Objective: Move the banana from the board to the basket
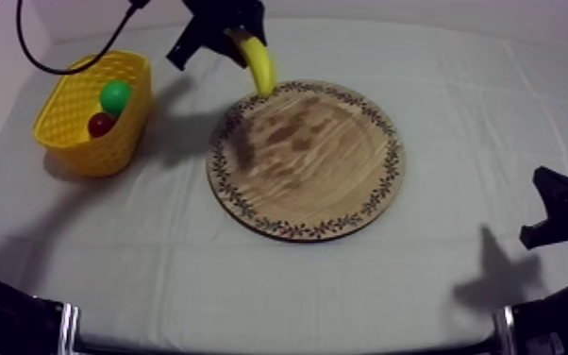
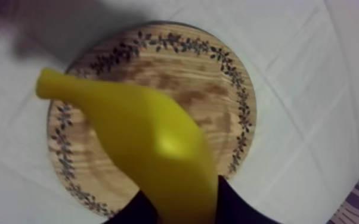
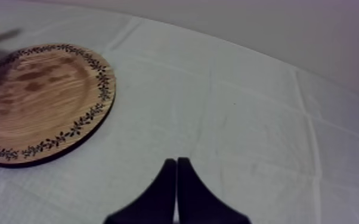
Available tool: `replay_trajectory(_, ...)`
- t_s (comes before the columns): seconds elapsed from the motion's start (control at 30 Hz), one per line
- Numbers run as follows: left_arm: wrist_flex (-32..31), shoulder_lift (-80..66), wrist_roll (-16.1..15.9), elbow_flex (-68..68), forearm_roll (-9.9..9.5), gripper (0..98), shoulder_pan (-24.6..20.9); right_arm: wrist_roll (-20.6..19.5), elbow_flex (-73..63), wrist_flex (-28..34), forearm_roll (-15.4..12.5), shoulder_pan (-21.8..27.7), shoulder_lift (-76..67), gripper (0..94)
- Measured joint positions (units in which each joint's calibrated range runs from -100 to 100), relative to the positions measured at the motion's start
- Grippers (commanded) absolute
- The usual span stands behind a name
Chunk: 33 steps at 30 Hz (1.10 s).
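Our left gripper [image 1: 238,36] holds the banana [image 1: 261,64] clamped above the wooden board [image 1: 316,160]; next we carry it over the yellow basket [image 1: 108,156]

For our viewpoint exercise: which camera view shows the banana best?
Left wrist view: the banana, close, in the left gripper over the wooden board. Top view shows it small, by the board's far rim. Right wrist view faces bare tablecloth.
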Motion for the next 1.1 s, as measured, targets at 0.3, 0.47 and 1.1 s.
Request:
replay_trajectory(0.3, -0.2, -4.7, -7.3, 7.1, -1.81, 23.0, -6.2, 0.0, 0.0, 0.0, 0.0, 0.0, 0.0, 0.2)
replay_trajectory(0.47, -0.3, -7.1, -12.2, 10.7, -2.96, 24.9, -10.4, 0.0, 0.0, 0.0, 0.0, 0.0, 0.0, 0.2)
replay_trajectory(1.1, 2.3, -13.8, -33.1, 20.1, -7.41, 26.0, -24.7, 0.0, 0.0, 0.0, 0.0, 0.0, 0.0, 0.2)
